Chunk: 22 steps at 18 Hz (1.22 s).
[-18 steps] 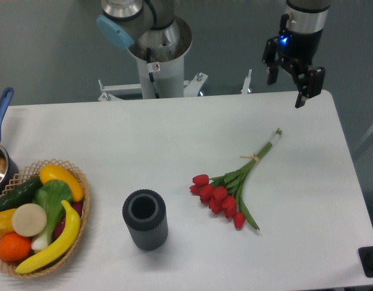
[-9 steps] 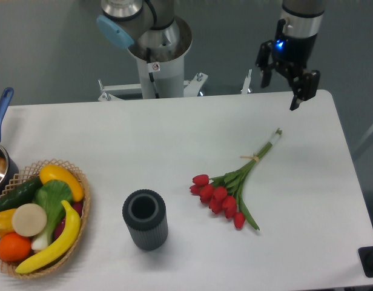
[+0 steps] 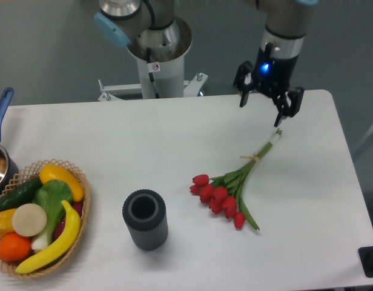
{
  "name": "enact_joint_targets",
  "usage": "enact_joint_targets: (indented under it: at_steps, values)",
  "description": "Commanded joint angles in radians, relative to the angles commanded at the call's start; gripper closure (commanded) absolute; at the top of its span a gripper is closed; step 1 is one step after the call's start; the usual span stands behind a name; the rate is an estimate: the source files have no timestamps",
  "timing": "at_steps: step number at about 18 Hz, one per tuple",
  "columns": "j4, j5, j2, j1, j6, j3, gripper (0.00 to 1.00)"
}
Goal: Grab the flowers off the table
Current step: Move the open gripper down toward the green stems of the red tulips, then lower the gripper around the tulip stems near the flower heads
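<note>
Since a moment ago, the gripper (image 3: 263, 111) has swung leftward and down from beyond the table's far right corner, and it now hangs above the pale cut ends of the stems. Its two black fingers (image 3: 242, 96) are spread wide apart and hold nothing, with a small blue light glowing on the wrist above them. The flowers (image 3: 227, 193) lie flat on the white table (image 3: 174, 133), right of centre, red heads toward the viewer, stems running up and to the right. A dark ribbed cylinder (image 3: 145, 219) stands left of the blooms. Farther left, at the table edge, sits a wicker basket (image 3: 77, 176) of fruit and vegetables.
</note>
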Motion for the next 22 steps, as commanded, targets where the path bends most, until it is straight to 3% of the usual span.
enact_joint_targets:
  at_steps: [7,13,22]
  values:
    - [0.029,0.015,-0.051,-0.02,-0.026,-0.006,0.0]
    - [0.074,0.046,-0.147,-0.049,-0.017,0.012,0.0]
    - [0.074,0.113,-0.236,-0.046,0.046,0.018,0.0]
